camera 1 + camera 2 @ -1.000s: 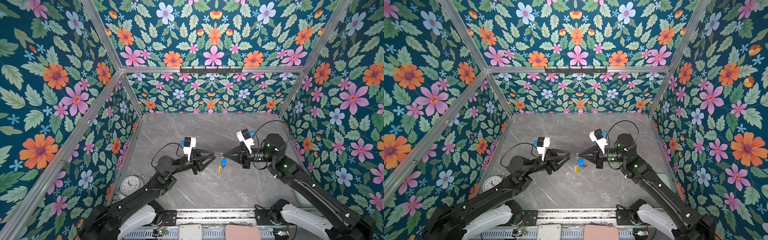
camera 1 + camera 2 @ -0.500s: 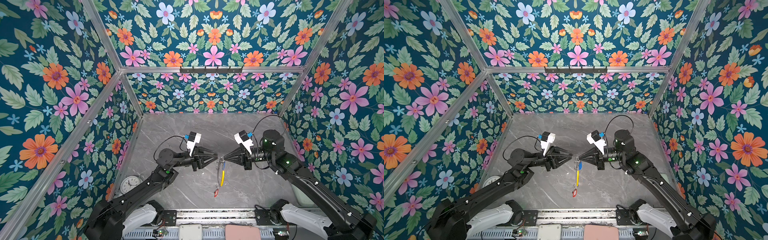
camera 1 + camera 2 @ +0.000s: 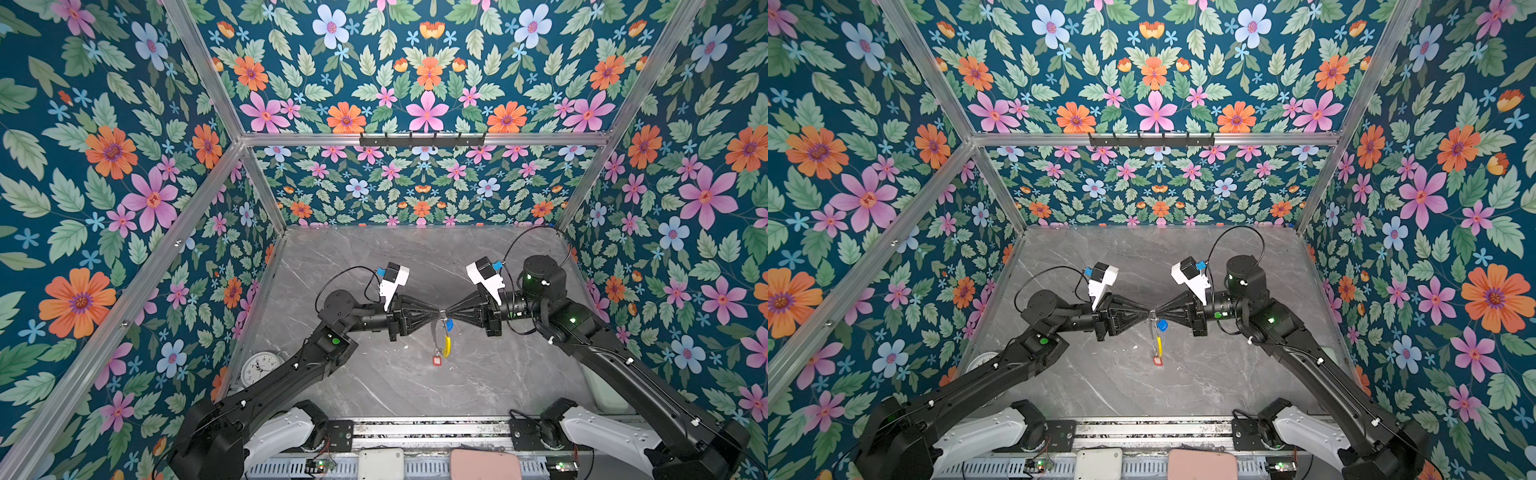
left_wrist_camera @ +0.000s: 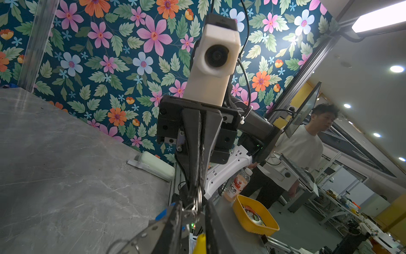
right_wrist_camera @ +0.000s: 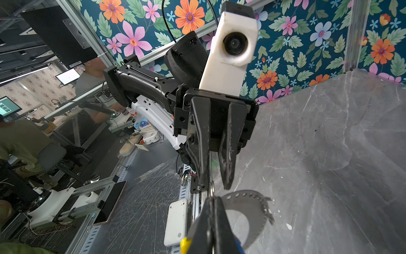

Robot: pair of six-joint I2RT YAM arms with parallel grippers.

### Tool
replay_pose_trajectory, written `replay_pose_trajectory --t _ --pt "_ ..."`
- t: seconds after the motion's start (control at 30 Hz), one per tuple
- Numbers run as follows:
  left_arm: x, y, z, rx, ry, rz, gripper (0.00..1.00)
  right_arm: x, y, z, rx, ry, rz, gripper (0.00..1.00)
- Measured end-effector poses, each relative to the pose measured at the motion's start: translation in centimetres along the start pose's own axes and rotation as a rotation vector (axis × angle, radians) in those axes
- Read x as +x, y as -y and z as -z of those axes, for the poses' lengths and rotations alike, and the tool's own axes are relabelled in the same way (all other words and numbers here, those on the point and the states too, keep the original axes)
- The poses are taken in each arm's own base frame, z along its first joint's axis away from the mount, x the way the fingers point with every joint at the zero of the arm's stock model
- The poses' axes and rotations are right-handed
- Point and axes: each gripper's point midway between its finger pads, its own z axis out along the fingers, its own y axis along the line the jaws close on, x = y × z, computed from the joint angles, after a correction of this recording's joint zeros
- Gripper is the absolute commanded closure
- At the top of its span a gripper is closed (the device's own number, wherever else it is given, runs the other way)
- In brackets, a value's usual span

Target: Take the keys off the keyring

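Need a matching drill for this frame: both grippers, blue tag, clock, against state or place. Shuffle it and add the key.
Things
1. right gripper
2. left gripper
3. blue tag
4. clock

State or place
A. at the left edge of the table in both top views
B. jaws apart
C. shut on the keyring
D. hanging just below the meeting gripper tips

Pairs: 1-C, 2-B, 3-D, 4-A
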Motion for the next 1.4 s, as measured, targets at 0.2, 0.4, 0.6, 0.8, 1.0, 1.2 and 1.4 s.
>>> replay_pose_trajectory --t 0.2,0.4,0.6,0.8,1.0,1.2,1.4 --pt "0.2 0.0 -0.2 0.005 -0.011 -0.008 0.83 0.1 -0.1 -0.1 -0.012 -0.005 -0.005 1.0" --pt "0.4 -0.2 -0.3 0.002 -0.022 0.003 0.87 0.2 0.1 -0.2 -0.01 -0.008 -0.01 1.0" --pt "0.6 -0.3 -0.4 0.004 -0.03 0.006 0.91 0.2 0.2 -0.3 -0.01 -0.009 -0.011 1.0" --pt "0.8 -0.1 -0.5 0.011 -0.036 0.005 1.0 0.3 0.4 -0.3 -0.002 -0.012 -0.017 1.0" --pt "0.8 0.0 -0.5 0.007 -0.025 -0.011 1.0 0.2 0.3 -0.6 0.019 -0.007 -0.025 0.72" --pt "0.4 0.0 -0.1 -0.025 0.016 -0.053 1.0 -0.5 0.1 -0.6 0.067 0.046 0.004 0.49" --pt "0.0 -0.1 0.4 -0.052 0.061 -0.085 1.0 -0.7 0.2 0.0 0.155 0.116 0.039 0.47"
